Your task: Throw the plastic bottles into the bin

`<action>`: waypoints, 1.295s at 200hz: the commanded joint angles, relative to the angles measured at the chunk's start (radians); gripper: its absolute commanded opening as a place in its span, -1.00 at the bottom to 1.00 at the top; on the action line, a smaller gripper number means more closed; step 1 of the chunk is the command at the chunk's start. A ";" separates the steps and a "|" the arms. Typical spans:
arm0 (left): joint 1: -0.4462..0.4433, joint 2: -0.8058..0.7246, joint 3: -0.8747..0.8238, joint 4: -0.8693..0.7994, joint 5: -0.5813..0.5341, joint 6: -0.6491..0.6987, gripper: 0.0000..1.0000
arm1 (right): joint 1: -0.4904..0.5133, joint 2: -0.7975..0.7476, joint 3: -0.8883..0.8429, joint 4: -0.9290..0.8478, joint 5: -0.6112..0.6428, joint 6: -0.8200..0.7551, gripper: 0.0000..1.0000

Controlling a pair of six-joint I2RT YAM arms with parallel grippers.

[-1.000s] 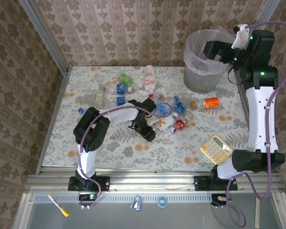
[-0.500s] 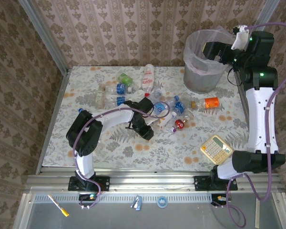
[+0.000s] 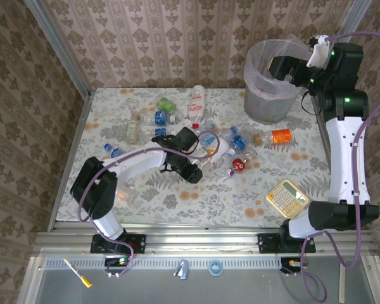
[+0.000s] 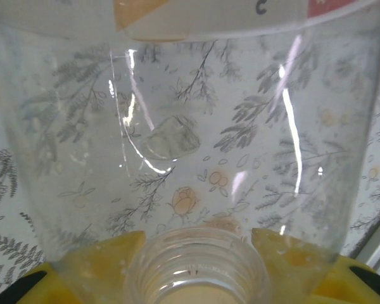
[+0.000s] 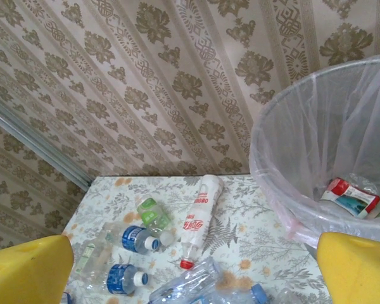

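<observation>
Between yellow fingers — clear bottle, uncapped, dented.

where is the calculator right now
In the top external view the calculator lies on the near right part of the table, with the orange-labelled bottle farther back toward the bin.

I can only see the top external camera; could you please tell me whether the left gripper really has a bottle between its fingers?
Observer: Yes. In the left wrist view, the left gripper has the clear bottle between its yellow fingers, with the capless neck toward the camera.
Operator: Thank you. Is anything inside the bin?
Observer: The right wrist view shows a red-labelled bottle lying at the bottom of the bin.
Operator: And the right gripper?
Observer: Its fingers stand wide apart with nothing between them.
</observation>
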 commanded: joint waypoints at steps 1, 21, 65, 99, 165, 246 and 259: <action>-0.003 -0.083 -0.017 0.053 -0.010 -0.033 -0.29 | 0.005 -0.025 0.001 -0.001 -0.047 0.040 1.00; -0.002 -0.129 -0.016 0.071 -0.032 -0.041 -0.30 | 0.007 -0.022 -0.007 0.004 -0.076 0.064 1.00; 0.000 -0.217 0.014 0.136 -0.079 -0.042 -0.32 | 0.007 -0.002 -0.011 0.000 -0.156 0.129 1.00; 0.000 -0.250 0.060 0.198 -0.108 -0.040 -0.32 | 0.012 0.020 -0.014 -0.014 -0.222 0.178 1.00; 0.001 -0.260 0.125 0.251 -0.109 -0.002 -0.33 | 0.084 0.087 -0.024 -0.087 -0.427 0.195 1.00; 0.000 -0.247 0.157 0.272 -0.083 0.007 -0.33 | 0.233 0.089 -0.124 -0.130 -0.534 0.108 1.00; 0.000 -0.252 0.151 0.281 -0.077 0.008 -0.33 | 0.243 0.092 -0.138 -0.124 -0.533 0.107 1.00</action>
